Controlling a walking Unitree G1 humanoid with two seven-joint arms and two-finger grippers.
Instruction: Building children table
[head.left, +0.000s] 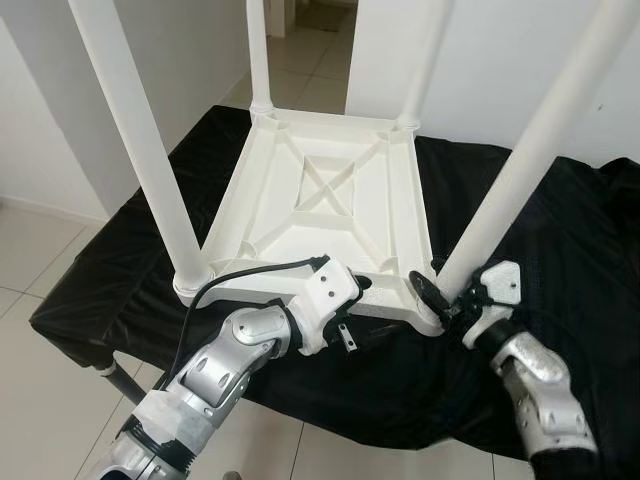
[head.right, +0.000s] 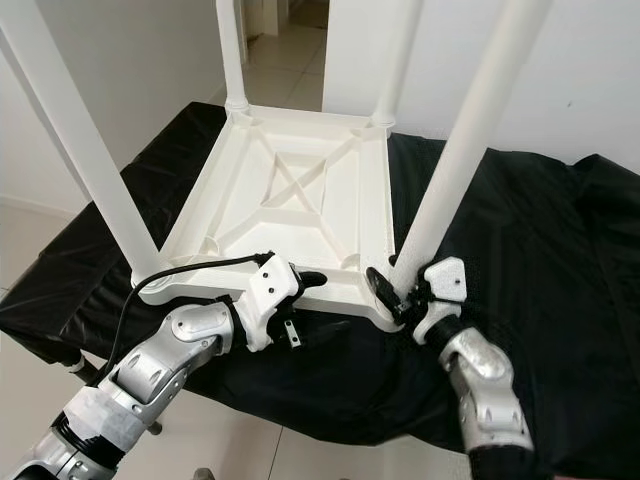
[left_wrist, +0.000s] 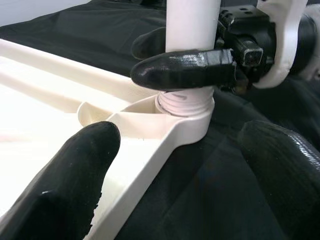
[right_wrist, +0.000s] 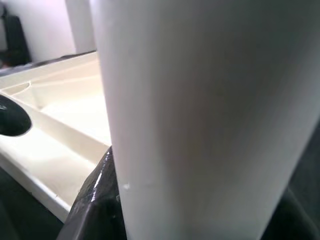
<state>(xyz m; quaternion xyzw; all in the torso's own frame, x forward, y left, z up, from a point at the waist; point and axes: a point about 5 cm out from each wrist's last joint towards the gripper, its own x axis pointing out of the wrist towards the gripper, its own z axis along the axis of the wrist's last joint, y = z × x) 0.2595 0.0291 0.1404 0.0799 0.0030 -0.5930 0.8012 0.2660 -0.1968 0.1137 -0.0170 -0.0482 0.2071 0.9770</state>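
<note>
Left eye view: a white plastic table top lies upside down on a black cloth, four white legs standing up from its corners.
Near right leg: upright in its corner socket, threads visible at its base in the left wrist view.
Right gripper: black fingers closed around the base of that leg, just above the socket.
Left gripper: at the near edge of the table top, fingers spread, one over the ribbed underside, the other over the cloth.
Floor: pale tiles.
</note>
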